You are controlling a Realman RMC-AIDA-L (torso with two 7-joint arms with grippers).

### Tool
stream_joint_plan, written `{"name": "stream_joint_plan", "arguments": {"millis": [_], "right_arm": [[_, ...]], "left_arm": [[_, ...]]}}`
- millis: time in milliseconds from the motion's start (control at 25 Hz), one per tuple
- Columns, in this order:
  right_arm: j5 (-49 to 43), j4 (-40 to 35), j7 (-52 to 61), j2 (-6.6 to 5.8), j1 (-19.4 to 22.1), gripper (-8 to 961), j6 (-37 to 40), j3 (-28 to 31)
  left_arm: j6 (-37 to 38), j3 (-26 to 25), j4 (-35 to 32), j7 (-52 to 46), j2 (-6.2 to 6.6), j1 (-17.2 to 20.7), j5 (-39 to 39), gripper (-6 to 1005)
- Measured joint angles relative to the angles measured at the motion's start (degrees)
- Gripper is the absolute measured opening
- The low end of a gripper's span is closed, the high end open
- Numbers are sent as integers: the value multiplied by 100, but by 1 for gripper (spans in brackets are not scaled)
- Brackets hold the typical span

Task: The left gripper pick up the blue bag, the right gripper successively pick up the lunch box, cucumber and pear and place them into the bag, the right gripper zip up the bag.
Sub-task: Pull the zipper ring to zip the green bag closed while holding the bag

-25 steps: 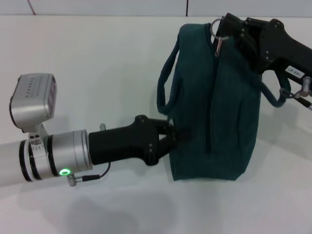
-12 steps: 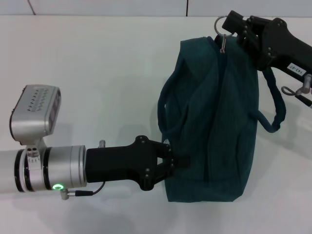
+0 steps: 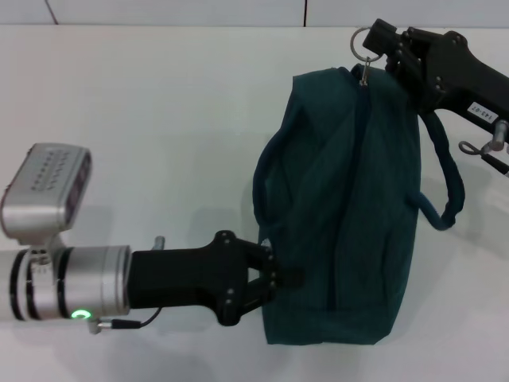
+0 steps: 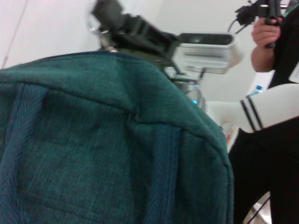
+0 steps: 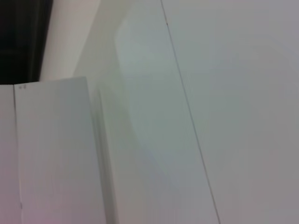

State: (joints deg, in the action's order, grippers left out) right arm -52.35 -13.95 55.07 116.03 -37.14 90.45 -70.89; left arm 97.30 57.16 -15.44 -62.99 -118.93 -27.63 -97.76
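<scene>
Blue bag (image 3: 342,215) hung over the white desk (image 3: 159,119), zipped along its top seam, with no lunch box, cucumber or pear showing anywhere in view; they were presumably inside, though that could not be confirmed. The left end effector (image 3: 286,278) was closed on the bag's lower near edge, fabric pinched between its fingers. The right end effector (image 3: 374,44) sat at the far top end of the bag, closed on the ring zipper pull (image 3: 363,40), which stood at the end of its travel.

The likeliest trouble, as I judged it, lay in the two arms pulling against each other: with the zip at its stop, further tension from the right arm could strain the pull or drag the fabric out of the left grip. That grip took only a small fold, so a loaded bag could slip and drop onto the desk. One loop handle (image 3: 445,183) dangled just beneath the right arm and could snag it as it moved away.
</scene>
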Motion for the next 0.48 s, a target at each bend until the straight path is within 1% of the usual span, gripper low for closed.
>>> {"name": "stream_joint_plan", "arguments": {"millis": [200, 240, 280, 360, 480], "right_arm": [[0, -4, 4, -10, 47, 34, -145, 3], [-1, 5, 4, -10, 48, 34, -176, 3], [-1, 11, 5, -10, 48, 35, -212, 4], [-2, 22, 8, -11, 49, 35, -275, 5], [-4, 34, 55, -9, 50, 35, -368, 5]], "left_arm": [[245, -5, -283, -29, 56, 310, -60, 68], [245, -5, -283, -29, 56, 310, -60, 68], [284, -5, -293, -34, 89, 349, -68, 67], [309, -3, -295, -41, 112, 366, -112, 67], [321, -2, -298, -86, 118, 373, -258, 67]]}}
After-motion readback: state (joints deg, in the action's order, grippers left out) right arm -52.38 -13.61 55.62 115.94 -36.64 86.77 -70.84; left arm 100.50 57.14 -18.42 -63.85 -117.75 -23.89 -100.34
